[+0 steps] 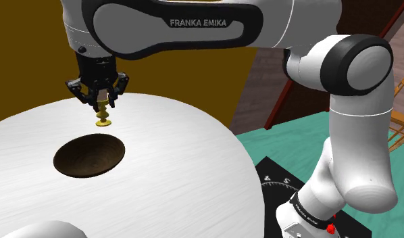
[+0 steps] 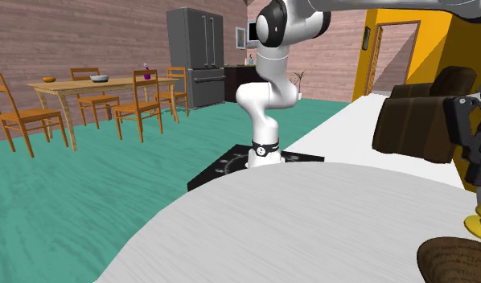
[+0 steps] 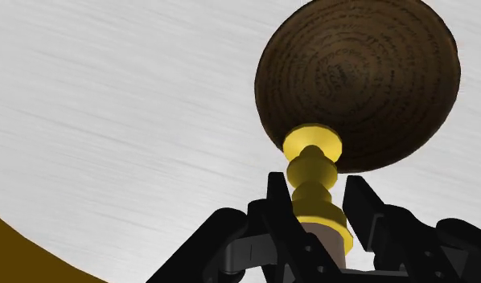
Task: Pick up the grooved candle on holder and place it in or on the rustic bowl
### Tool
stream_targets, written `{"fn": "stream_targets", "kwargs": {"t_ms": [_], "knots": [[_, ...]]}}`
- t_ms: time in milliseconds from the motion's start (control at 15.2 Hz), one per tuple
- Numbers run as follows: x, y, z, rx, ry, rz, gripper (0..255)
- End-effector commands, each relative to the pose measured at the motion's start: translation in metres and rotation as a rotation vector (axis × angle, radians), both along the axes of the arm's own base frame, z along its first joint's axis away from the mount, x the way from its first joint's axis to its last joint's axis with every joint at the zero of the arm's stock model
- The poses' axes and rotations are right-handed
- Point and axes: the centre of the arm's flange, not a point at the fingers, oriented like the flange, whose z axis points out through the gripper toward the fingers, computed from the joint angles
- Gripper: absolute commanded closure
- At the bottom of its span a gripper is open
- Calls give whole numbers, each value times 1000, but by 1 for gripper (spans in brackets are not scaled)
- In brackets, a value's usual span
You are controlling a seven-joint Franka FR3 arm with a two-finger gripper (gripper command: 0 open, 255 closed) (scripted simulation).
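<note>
1 gripper (image 1: 100, 101) clenched on yellow candle holder (image 3: 315, 181) | just beside dark wooden bowl (image 3: 359, 76) | bowl on white table (image 3: 110, 120)

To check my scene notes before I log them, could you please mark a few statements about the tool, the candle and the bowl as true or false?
1. The tool is shut on the candle on holder. True.
2. The candle on holder lies on its side. False: it is upright in the grip, yellow base downward.
3. The bowl is dark brown and sits open side up on the white table. True.
4. The candle on holder rests inside the bowl. False: the tool holds it, and the bowl is empty.
5. The floor is red. False: the floor is teal.
</note>
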Motion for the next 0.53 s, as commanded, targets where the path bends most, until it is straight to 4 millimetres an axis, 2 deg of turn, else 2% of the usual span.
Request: {"fn": "stream_targets", "kwargs": {"t_ms": [0,132,462], "knots": [[-11,27,2,0,0,-1,255],[-18,51,4,0,0,-1,255],[-18,51,-23,0,0,-1,255]]}}
